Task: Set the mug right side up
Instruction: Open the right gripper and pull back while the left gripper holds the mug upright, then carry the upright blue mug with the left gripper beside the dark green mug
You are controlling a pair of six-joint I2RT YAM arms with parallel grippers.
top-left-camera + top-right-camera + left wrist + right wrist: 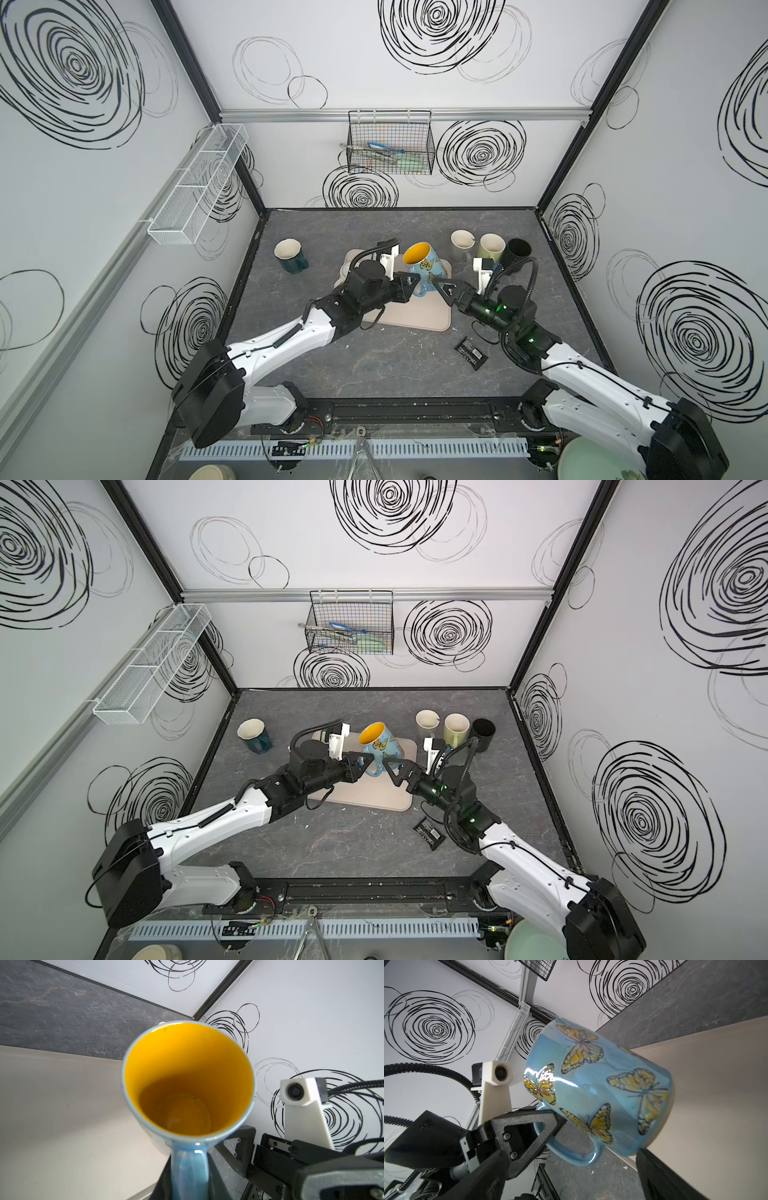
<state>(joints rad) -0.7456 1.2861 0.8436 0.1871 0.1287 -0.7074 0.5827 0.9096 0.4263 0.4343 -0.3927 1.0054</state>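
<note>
A light blue mug (424,262) (380,742) with butterflies and a yellow inside hangs tilted over the beige mat (415,322), mouth facing up and to the left. My left gripper (409,287) (360,766) is shut on its handle; the left wrist view looks straight into the mug (187,1084) with the handle between the jaws of the left gripper (190,1180). My right gripper (438,286) (390,769) stands open just right of the handle, holding nothing. In the right wrist view the mug (602,1088) fills the middle and one right finger (654,1178) lies under its base.
A teal mug (291,255) stands upright at the back left. Grey (461,243), pale green (490,247) and black (517,251) mugs stand at the back right. A black packet (471,353) lies on the table in front of the right arm. A wire basket (390,143) hangs on the back wall.
</note>
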